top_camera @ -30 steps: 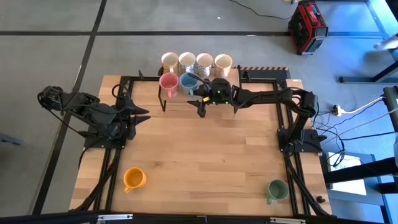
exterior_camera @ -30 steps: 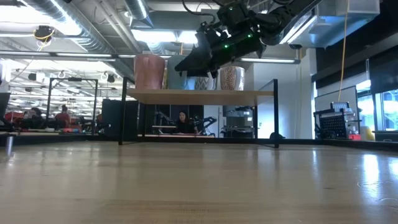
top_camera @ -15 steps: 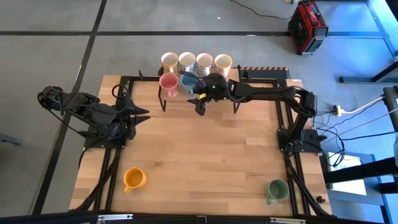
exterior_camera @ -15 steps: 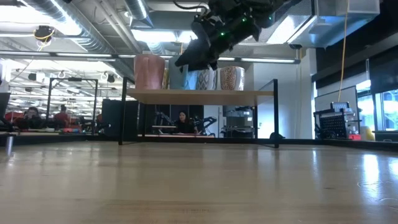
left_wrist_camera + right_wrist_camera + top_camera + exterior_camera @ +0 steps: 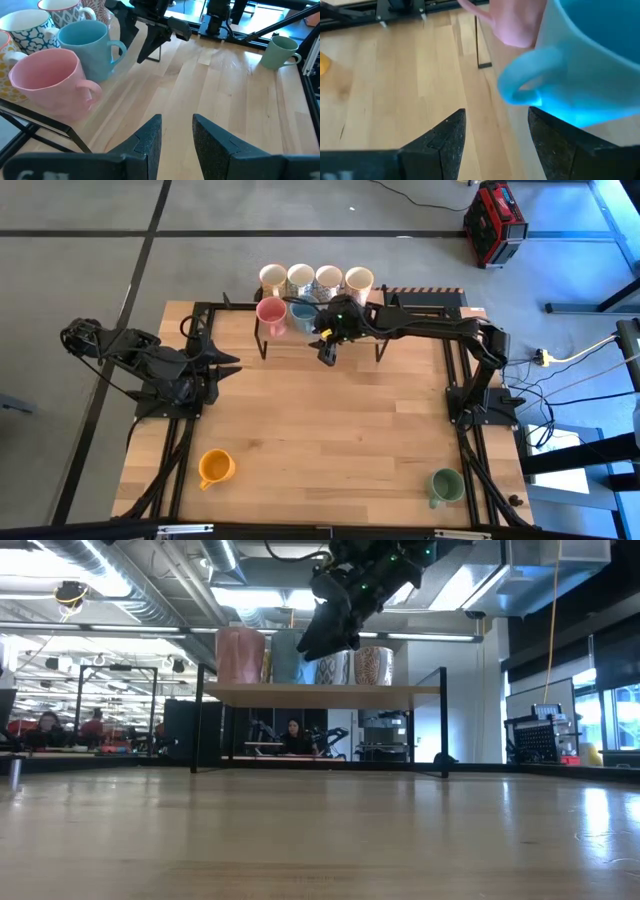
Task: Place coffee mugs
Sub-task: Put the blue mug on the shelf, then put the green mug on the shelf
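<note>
- Eight mugs are counted in the high view: six on the rack [image 5: 262, 332] at the far edge of the table [image 5: 320, 430] and two on the table itself.
- Four cream mugs [image 5: 315, 279] are lined up in the back row of the rack.
- One pink mug [image 5: 271, 312] and one blue mug [image 5: 301, 313] are placed side by side in the front row.
- One orange mug [image 5: 214, 468] is seen near the front left corner, and one green mug [image 5: 445, 484] near the front right corner.
- The right gripper [image 5: 327, 352] is held just beside the blue mug's handle, its jaws parted and holding nothing.
- The left gripper [image 5: 226, 364] is kept at the left side, well apart from the mugs, its jaws parted and holding nothing.
</note>
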